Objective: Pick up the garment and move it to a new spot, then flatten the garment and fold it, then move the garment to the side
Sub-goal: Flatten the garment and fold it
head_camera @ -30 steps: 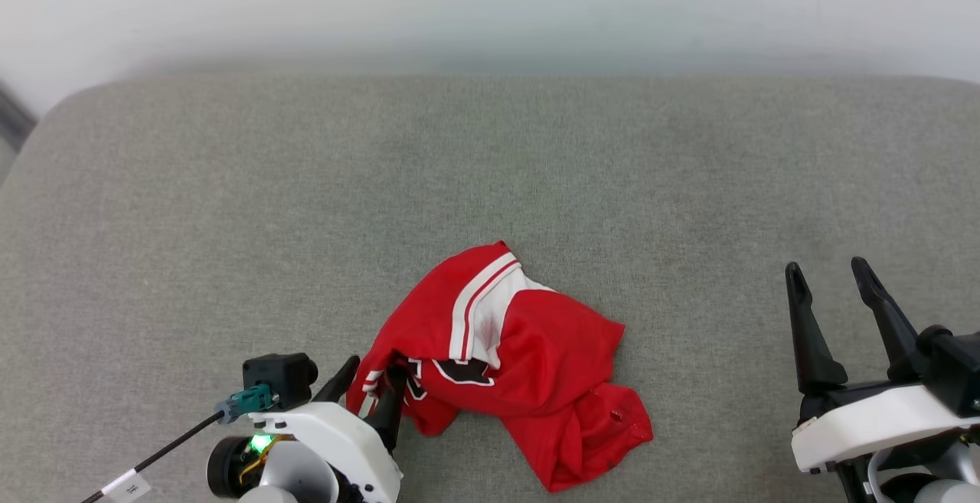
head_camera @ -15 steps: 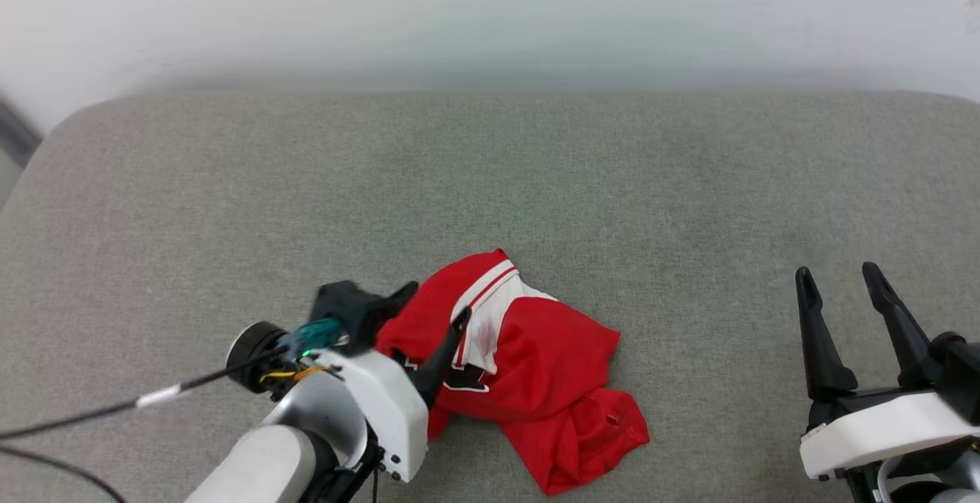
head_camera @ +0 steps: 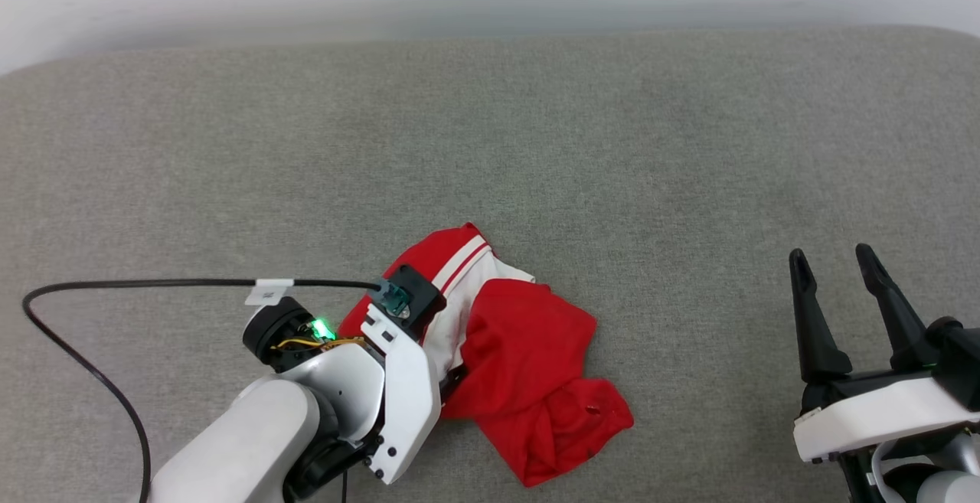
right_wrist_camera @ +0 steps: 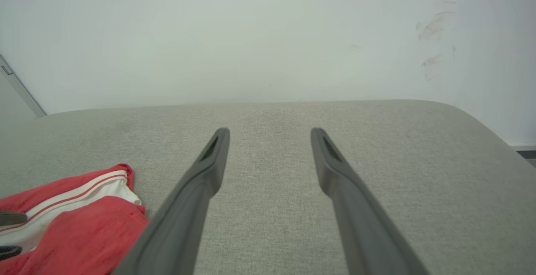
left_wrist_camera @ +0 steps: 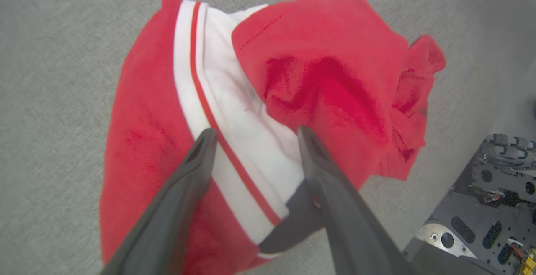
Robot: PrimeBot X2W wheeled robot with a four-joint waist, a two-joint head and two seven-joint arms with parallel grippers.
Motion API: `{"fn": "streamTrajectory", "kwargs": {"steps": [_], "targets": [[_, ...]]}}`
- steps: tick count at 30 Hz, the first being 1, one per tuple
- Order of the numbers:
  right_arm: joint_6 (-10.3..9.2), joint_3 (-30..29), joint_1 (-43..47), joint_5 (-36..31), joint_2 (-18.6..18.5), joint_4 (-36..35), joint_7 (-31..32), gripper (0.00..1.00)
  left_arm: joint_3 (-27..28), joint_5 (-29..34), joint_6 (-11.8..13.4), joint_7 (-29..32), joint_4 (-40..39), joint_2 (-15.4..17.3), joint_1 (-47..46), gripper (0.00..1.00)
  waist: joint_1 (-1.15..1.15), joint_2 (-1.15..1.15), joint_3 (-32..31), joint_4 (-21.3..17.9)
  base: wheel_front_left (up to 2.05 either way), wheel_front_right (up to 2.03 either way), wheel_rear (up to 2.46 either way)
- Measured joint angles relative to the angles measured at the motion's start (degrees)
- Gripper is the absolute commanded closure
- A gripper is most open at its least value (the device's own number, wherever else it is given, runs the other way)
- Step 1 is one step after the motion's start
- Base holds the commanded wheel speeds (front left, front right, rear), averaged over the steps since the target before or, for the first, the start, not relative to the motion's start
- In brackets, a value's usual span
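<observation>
Left wrist view: my left gripper (left_wrist_camera: 256, 132) is spread wide over the crumpled red-and-white jersey garment (left_wrist_camera: 335, 57) at centre frame, gripping nothing.
Head view: my right gripper (head_camera: 830, 252) gapes empty at lower right.

The shirt (left_wrist_camera: 335, 78) is soft, matt cloth, creased. The cushion (head_camera: 612, 143) beneath is coarse woven fabric. The left pincer (left_wrist_camera: 256, 132) has smooth, matt, plastic-looking fingers.

Head view looks down; both wrist views, left closest, share the garment (head_camera: 528, 350).
</observation>
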Motion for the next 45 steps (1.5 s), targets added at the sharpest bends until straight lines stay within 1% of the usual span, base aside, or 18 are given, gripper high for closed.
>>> {"fn": "streamTrajectory", "kwargs": {"steps": [1, 2, 3, 4, 6, 8, 11, 12, 15, 19, 25, 29, 34, 35, 36, 37, 45], "targets": [[-0.01, -0.1, -0.2, 0.0, 0.0, 0.2, -0.2, 0.0, -0.4, -0.3, -0.3, 1.3, 0.6, 0.1, -0.4, 0.23, 0.0, 0.0, 0.4, -0.2, 0.0, 0.0, 0.0], [0.0, 0.0, -0.5, 0.1, 0.0, 0.5, -0.3, 0.0, -0.7, -0.8, -0.3, 2.0, 0.9, 0.1, -0.6, 0.56, 0.0, 0.0, 0.7, -0.4, 0.0, 0.0, 0.0], [0.0, 0.0, -0.7, 0.1, 0.0, 0.7, -0.4, 0.0, -0.8, -1.0, -0.4, 2.2, 1.1, 0.1, -0.9, 0.76, 0.0, 0.0, 0.9, -0.6, 0.0, 0.0, 0.0], [0.0, 0.1, -0.8, 0.1, 0.0, 0.8, -0.5, 0.0, -0.8, -1.1, -0.5, 2.4, 1.2, 0.1, -1.3, 1.0, 0.0, 0.0, 1.1, -0.8, 0.0, 0.0, 0.0], [0.0, 0.0, -0.9, 0.2, 0.0, 1.1, -0.5, 0.0, -0.7, -1.3, -0.6, 1.9, 1.4, -0.1, -1.8, 1.0, 0.0, 0.0, 1.3, -0.9, 0.0, 0.0, 0.0], [0.0, -0.1, -1.0, 0.4, 0.0, 1.4, -0.8, 0.0, -0.2, -1.2, -0.5, 0.1, 1.2, -0.6, -2.4, 1.0, 0.0, 0.0, 1.4, -0.9, 0.0, 0.0, 0.0], [0.0, -0.5, -1.1, 0.4, 0.0, 1.7, -1.0, 0.0, 1.4, -0.9, 0.4, -4.2, 0.7, -2.0, -2.7, 1.0, 0.0, 0.0, 1.3, -0.3, 0.0, 0.0, 0.0], [-0.01, -0.7, -1.1, 0.3, 0.0, 1.8, -1.0, 0.0, 2.2, -0.8, 1.0, -6.0, 0.5, -2.4, -2.7, 1.0, 0.0, 0.0, 1.3, -0.1, 0.0, 0.0, 0.0], [0.0, -0.8, -1.2, 0.3, 0.0, 1.8, -1.0, 0.0, 4.4, -1.4, 2.8, -8.9, 0.5, -2.7, -2.2, 1.0, 0.0, 0.0, 1.1, 0.7, 0.0, 0.0, 0.0], [0.0, -1.1, -1.7, -0.1, 0.0, 1.4, -0.9, 0.0, 7.7, -1.9, 5.6, -12.7, 0.5, -1.9, -0.1, 1.0, 0.0, 0.0, 0.8, 1.7, 0.0, 0.0, 0.0], [0.0, -1.6, -1.5, -0.5, 0.0, 0.8, -0.7, 0.0, 15.2, -3.3, 11.2, -22.8, -0.7, -1.7, 5.0, 1.0, 0.0, 0.0, 0.1, 2.9, 0.0, 0.0, 0.0], [0.0, -1.9, -1.1, -0.5, 0.0, 0.4, -0.5, 0.0, 18.7, -4.3, 14.3, -28.0, -1.6, -2.0, 9.9, 1.0, 0.0, 0.0, -0.7, 3.5, 0.0, 0.0, 0.0], [0.0, -2.1, -0.5, -0.7, 0.0, -0.3, 0.1, 0.0, 21.0, -5.5, 16.8, -31.3, -2.0, -2.5, 15.1, 1.0, 0.0, 0.0, -1.8, 4.3, 0.0, 0.0, 0.0], [0.0, -2.1, -0.5, -0.7, 0.0, -0.4, 0.1, 0.0, 21.2, -5.5, 17.1, -31.6, -2.1, -2.5, 15.9, 0.95, 0.0, 0.0, -1.9, 4.4, 0.0, 0.0, 0.0], [0.0, -2.1, -0.5, -0.7, 0.0, -0.5, 0.3, 0.0, 21.2, -5.5, 17.2, -31.8, -2.1, -2.4, 16.5, 0.67, 0.0, 0.0, -2.1, 4.5, 0.0, 0.0, 0.0], [0.0, -2.0, -0.5, -0.7, 0.0, -0.6, 0.4, 0.0, 21.2, -5.5, 17.2, -32.1, -2.3, -2.4, 16.9, 0.0, 0.0, 0.0, -2.3, 4.7, 0.0, 0.0, 0.0], [0.0, -1.7, -0.2, -0.7, 0.0, -0.9, 0.8, 0.0, 19.7, -4.6, 16.8, -31.5, -3.7, -1.9, 16.9, 0.0, 0.0, 0.0, -3.0, 4.8, 0.0, 0.0, 0.0]]}}
